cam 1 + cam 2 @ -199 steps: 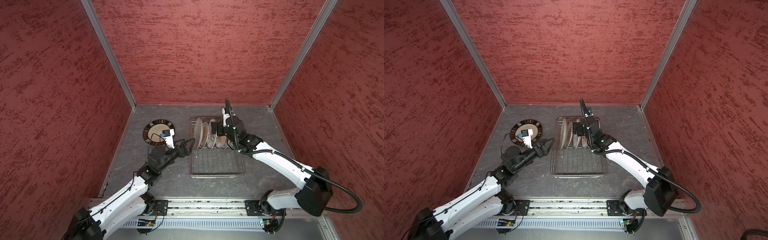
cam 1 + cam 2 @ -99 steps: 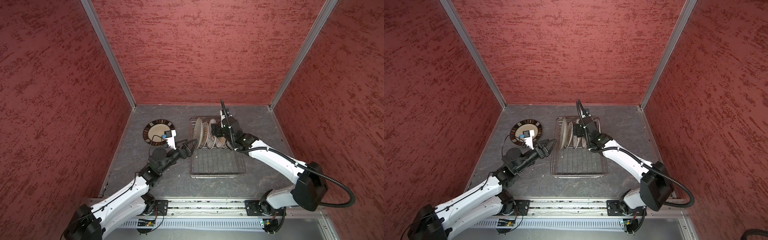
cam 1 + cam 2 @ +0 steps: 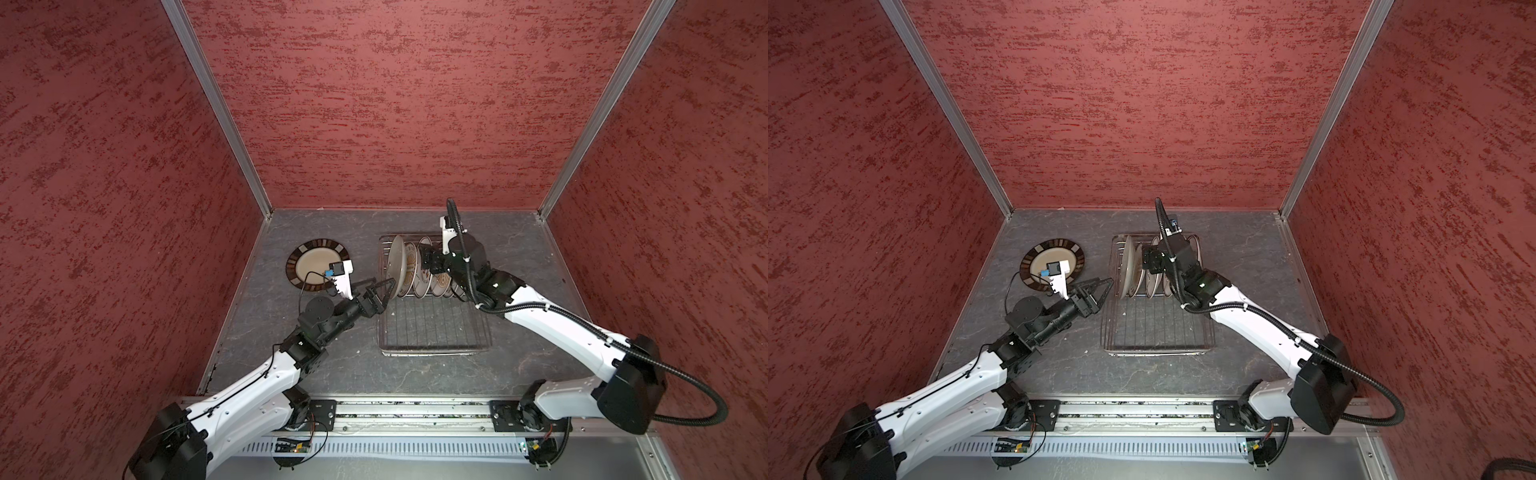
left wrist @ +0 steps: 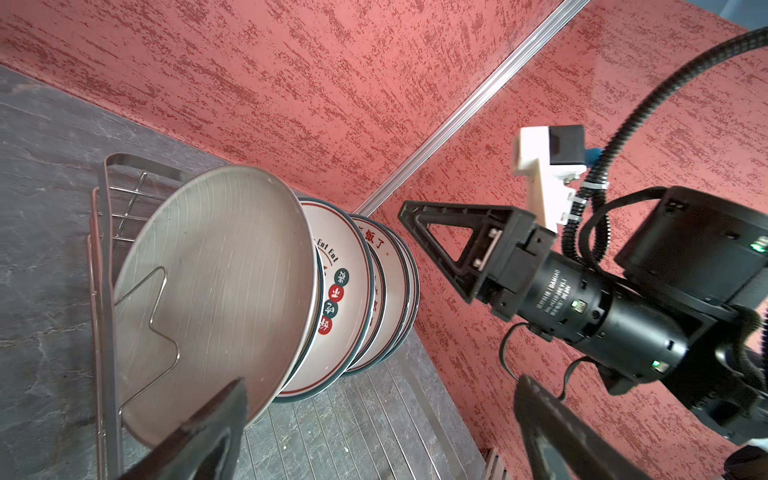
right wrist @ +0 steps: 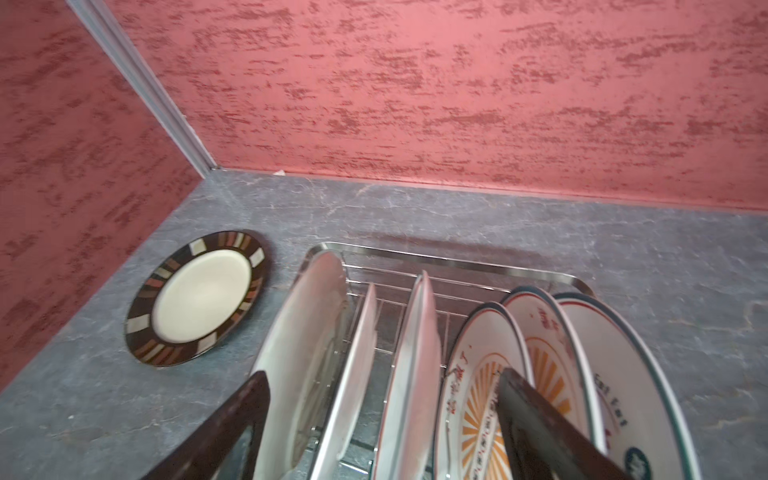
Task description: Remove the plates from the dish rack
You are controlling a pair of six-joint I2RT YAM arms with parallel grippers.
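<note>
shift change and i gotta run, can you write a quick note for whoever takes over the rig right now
Pincers: the left pincer is open and empty, at the left side of the dish rack, close to the lower rim of the large off-white plate. The right pincer is open and empty, hovering above the smaller patterned plates.
Things: the off-white plate and the patterned ones stand on edge at the rack's far end.
Done: the striped plate lies flat on the table, left of the rack.
Left: every plate standing in the rack; the off-white one looks the likely next.
</note>
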